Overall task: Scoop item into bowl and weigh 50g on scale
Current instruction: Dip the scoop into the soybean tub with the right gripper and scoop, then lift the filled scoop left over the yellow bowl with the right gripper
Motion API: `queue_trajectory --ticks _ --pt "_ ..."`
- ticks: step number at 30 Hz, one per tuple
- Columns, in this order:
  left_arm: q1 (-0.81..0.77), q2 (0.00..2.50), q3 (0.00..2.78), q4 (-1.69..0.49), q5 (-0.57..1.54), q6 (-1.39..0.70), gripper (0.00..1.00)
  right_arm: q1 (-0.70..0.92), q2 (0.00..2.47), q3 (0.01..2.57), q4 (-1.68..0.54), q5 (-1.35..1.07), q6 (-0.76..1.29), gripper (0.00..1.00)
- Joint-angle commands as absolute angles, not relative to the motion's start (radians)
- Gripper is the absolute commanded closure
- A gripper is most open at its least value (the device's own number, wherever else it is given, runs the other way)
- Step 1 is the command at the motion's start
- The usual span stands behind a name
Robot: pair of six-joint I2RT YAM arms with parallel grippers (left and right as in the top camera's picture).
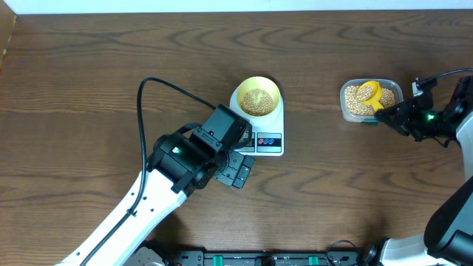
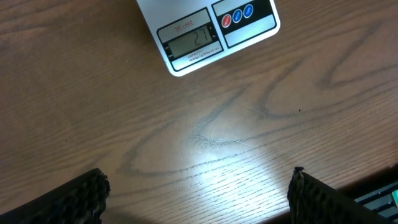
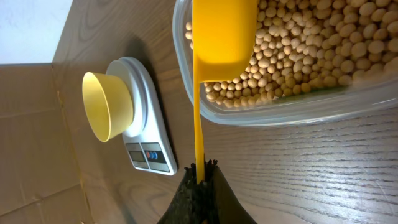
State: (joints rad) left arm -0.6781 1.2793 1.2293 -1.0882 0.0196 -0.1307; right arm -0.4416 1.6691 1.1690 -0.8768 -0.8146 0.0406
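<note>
Overhead: bowl (image 1: 257, 80) of beans (image 1: 256, 101) on scale (image 1: 270, 139). Left wrist alone: display (image 2: 189, 45) readable, left gripper (image 2: 199, 190) wide. Right gripper (image 3: 199, 177) clamps scoop (image 3: 224, 34) handle.

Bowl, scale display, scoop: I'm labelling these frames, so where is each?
bowl (image 3: 111, 107), right wrist view, outer wall
scale display (image 2: 191, 45), left wrist view, middle of screen
scoop (image 3: 225, 31), right wrist view, underside of its cup
</note>
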Motion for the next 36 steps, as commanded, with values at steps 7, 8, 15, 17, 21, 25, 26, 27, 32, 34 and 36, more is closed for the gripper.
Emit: queue_trajectory --ticks 7,8,15,17,21,25,26,27,32,34,36 --pt "-0.68 1.275 1.253 -1.088 0.007 -0.125 0.06 -0.45 1.678 1.164 -0.876 -0.854 0.02 0.99" --pt "-0.68 1.275 1.253 -1.088 0.007 -0.125 0.06 -0.453 1.678 1.164 -0.875 -0.865 0.019 0.99" --pt "-0.68 1.275 1.253 -1.088 0.007 -0.125 0.06 -0.479 1.678 1.164 -0.875 -0.963 0.005 0.99" --pt "-0.68 1.275 1.253 -1.088 0.007 -0.125 0.06 -0.476 1.678 1.165 -0.875 -0.979 0.005 0.99" --pt "-0.68 1.275 1.253 -1.088 0.007 -0.125 0.06 -0.472 1.671 1.165 -0.875 -1.021 0.001 0.99" --pt "-0.68 1.275 1.253 -1.088 0.007 -0.125 0.06 -0.47 1.65 1.165 -0.875 -1.024 0.002 0.99" --pt "-0.68 1.275 1.253 -1.088 0.007 -0.125 0.06 -0.47 1.644 1.165 -0.875 -1.028 0.002 0.99" --pt "-0.68 1.275 1.253 -1.088 0.007 -0.125 0.06 -0.47 1.637 1.165 -0.875 -1.032 0.002 0.99" --pt "-0.68 1.275 1.253 -1.088 0.007 -0.125 0.06 -0.466 1.612 1.167 -0.875 -1.087 0.008 0.99" --pt "-0.68 1.275 1.253 -1.088 0.007 -0.125 0.06 -0.453 1.601 1.171 -0.875 -1.092 0.014 0.99" --pt "-0.68 1.275 1.253 -1.088 0.007 -0.125 0.06 -0.428 1.584 1.177 -0.874 -1.095 0.025 0.99"
